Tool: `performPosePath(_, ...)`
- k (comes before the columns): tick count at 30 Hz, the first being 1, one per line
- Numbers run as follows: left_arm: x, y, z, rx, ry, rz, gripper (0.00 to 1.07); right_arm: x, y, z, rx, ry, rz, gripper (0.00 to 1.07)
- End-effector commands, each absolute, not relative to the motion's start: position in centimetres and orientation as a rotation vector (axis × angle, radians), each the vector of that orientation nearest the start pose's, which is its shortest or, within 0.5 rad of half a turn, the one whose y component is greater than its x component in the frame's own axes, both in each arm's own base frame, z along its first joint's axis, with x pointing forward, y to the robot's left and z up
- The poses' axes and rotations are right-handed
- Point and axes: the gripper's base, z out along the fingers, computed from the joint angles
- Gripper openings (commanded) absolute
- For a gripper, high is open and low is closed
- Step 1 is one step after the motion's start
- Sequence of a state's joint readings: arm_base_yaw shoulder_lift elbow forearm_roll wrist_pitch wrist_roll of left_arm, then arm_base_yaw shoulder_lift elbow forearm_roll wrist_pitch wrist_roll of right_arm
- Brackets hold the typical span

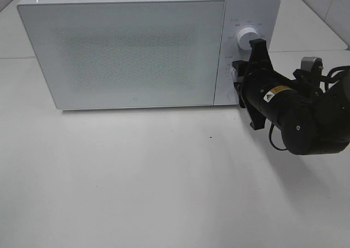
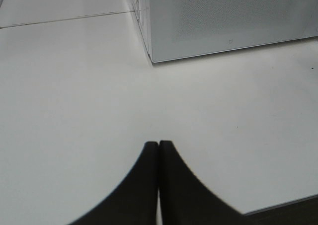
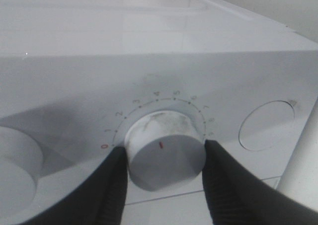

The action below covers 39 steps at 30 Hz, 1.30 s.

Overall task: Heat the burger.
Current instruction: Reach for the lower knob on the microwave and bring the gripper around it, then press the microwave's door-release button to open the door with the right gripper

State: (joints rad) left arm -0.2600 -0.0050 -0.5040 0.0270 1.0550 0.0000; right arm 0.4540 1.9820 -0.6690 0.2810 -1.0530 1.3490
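Note:
The burger is out of view; the white microwave [image 1: 136, 51] stands with its door shut. My right gripper [image 3: 165, 146] reaches from the right onto the microwave's control panel [image 1: 232, 56]. Its two black fingers [image 3: 112, 185] press on either side of the round timer dial [image 3: 166, 155], whose red mark points up, toward the numbered scale. In the high view the gripper [image 1: 239, 81] covers that dial, below the upper knob [image 1: 247, 36]. My left gripper [image 2: 159, 144] is shut on nothing, low over the bare table in front of the microwave's left corner [image 2: 151, 56].
The microwave fills the back of the white table [image 1: 136, 182]. Beside the gripped dial sit a second knob [image 3: 15, 170] and a round push button [image 3: 266, 125]. A table edge [image 2: 283, 205] runs near the left gripper.

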Motion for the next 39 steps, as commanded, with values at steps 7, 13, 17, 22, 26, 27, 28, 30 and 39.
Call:
performPosePath(7, -0.7, 0.4, 27.9, 0.256, 1.984, -0.130, 0.00, 32.6, 12.7, 14.5, 0.964, 1.414, 1.173, 0.63)
performPosePath(13, -0.7, 0.4, 27.9, 0.256, 1.984, -0.130, 0.00, 32.5, 13.1, 14.3, 0.883, 1.495, 1.144, 0.71)
performPosePath(17, -0.7, 0.4, 27.9, 0.256, 1.984, -0.130, 0.00, 32.0, 13.6, 14.0, 0.819, 1.638, 1.098, 0.68)
performPosePath(22, -0.7, 0.4, 27.9, 0.256, 1.984, -0.130, 0.00, 31.1, 13.3, 14.9, 0.671, 1.755, 0.948, 0.68)
performPosePath(26, -0.7, 0.4, 27.9, 0.256, 1.984, -0.130, 0.00, 30.5, 13.2, 15.4, 0.559, 1.865, 0.829, 0.68)
performPosePath(27, -0.7, 0.4, 27.9, 0.256, 1.984, -0.130, 0.00, 30.2, 13.1, 15.6, 0.466, 1.940, 0.749, 0.68)
performPosePath(28, -0.7, 0.4, 27.9, 0.256, 1.984, -0.130, 0.00, 30.2, 13.1, 15.6, 0.466, 1.940, 0.749, 0.68)
performPosePath(30, -0.7, 0.4, 27.9, 0.256, 1.984, -0.130, 0.00, 29.6, 13.2, 16.3, 0.273, 2.013, 0.638, 0.68)
performPosePath(39, -0.7, 0.4, 27.9, 0.256, 1.984, -0.130, 0.00, 28.1, 12.9, 17.2, -0.163, 2.168, 0.385, 0.68)
